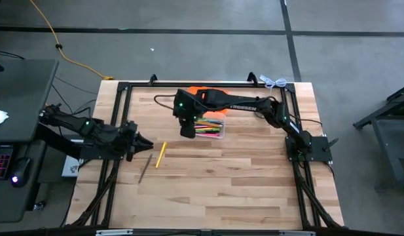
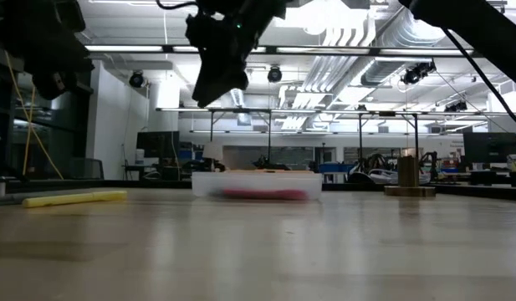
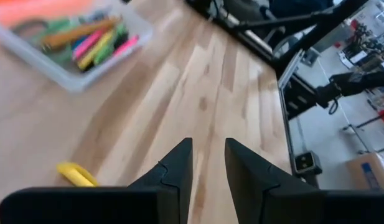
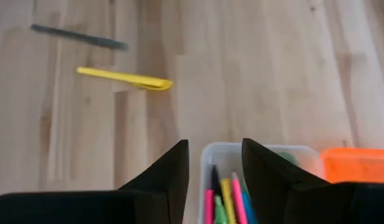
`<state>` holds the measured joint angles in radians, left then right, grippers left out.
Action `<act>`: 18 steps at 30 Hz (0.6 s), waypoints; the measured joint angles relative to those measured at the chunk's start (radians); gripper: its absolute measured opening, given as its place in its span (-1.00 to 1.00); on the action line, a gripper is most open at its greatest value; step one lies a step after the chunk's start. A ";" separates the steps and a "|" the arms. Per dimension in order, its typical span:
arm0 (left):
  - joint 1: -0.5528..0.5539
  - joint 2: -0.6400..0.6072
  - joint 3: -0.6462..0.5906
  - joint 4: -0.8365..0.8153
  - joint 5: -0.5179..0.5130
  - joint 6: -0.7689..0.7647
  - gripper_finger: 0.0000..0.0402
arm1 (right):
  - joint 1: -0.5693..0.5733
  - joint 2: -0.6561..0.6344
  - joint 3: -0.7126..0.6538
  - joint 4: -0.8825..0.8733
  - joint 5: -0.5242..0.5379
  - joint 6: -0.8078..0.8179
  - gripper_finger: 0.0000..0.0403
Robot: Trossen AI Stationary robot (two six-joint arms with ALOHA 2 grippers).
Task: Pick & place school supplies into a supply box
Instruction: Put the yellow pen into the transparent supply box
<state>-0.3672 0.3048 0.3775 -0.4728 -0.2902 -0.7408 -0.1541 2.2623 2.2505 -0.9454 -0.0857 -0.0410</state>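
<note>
High view, going L to R: left gripper (image 1: 146, 143) moves high over the table (image 1: 241, 177) near its L edge, fingers (image 3: 179, 168) parted a bit w/ nothing between them. Just R of it lie the last two loose supplies: dark pencil (image 1: 145, 168) and yellow marker (image 1: 160, 155), near each other but apart, both bare on the wood.

Further R, mid-table toward the back, sits the supply box (image 1: 218, 136) w/ its orange lid (image 1: 222, 113) flipped open behind it; pink, yellow and green pens already inside. Right gripper (image 1: 188, 131) hangs over the box's L end, fingers (image 4: 167, 180) spread and empty — looks like a drop is just done.

Next pick, as I judge it: go for the yellow marker first, it's nearer the box. Turn the fingers across its length, come down at its middle so it doesn't tip, squeeze only once low enough. Keep clear of the pencil beside it and of the moving left arm.
</note>
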 joint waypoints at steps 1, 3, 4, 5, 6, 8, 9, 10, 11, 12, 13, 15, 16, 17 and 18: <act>0.000 0.017 0.000 0.006 0.014 -0.017 -0.39 | 0.008 0.000 0.000 -0.003 0.000 0.000 -0.38; 0.000 0.054 0.001 0.009 0.029 -0.062 -0.39 | 0.025 0.000 0.000 -0.015 0.000 0.000 -0.38; 0.000 0.072 0.001 0.007 0.036 -0.088 -0.39 | 0.032 0.000 0.000 -0.025 0.000 0.000 -0.38; 0.000 0.091 0.001 0.004 0.038 -0.113 -0.39 | 0.041 0.000 0.000 -0.032 0.000 0.000 -0.38; 0.000 0.109 0.001 0.002 0.042 -0.135 -0.39 | 0.049 0.000 0.000 -0.041 0.000 0.000 -0.38; 0.000 0.147 0.001 0.003 0.047 -0.177 -0.39 | 0.065 0.000 0.000 -0.069 0.000 0.000 -0.38; 0.000 0.167 0.001 0.003 0.050 -0.192 -0.39 | 0.073 0.000 0.000 -0.087 0.000 0.005 -0.38; 0.000 0.190 0.001 0.003 0.052 -0.207 -0.39 | 0.081 0.000 0.000 -0.105 0.000 0.016 -0.38; 0.000 0.214 0.001 0.003 0.054 -0.222 -0.39 | 0.087 0.000 0.000 -0.125 0.000 0.027 -0.38; 0.000 0.239 0.001 0.003 0.054 -0.239 -0.39 | 0.096 0.000 0.000 -0.149 0.000 0.041 -0.38; 0.000 0.263 0.001 0.003 0.054 -0.255 -0.39 | 0.103 0.000 0.000 -0.172 0.000 0.049 -0.38; 0.000 0.307 0.001 0.005 0.054 -0.281 -0.39 | 0.118 0.000 0.000 -0.218 0.000 0.067 -0.38; 0.000 0.330 0.001 0.009 0.055 -0.287 -0.39 | 0.126 0.000 0.000 -0.239 0.000 0.072 -0.38; 0.000 0.351 0.001 0.013 0.055 -0.295 -0.39 | 0.134 0.000 0.000 -0.256 0.001 0.080 -0.38; 0.000 0.371 0.001 0.014 0.056 -0.307 -0.39 | 0.142 0.000 0.000 -0.270 0.003 0.088 -0.38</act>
<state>-0.3668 0.6761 0.3786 -0.4591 -0.2345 -1.0477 -0.0119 2.2623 2.2505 -1.2149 -0.0829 0.0473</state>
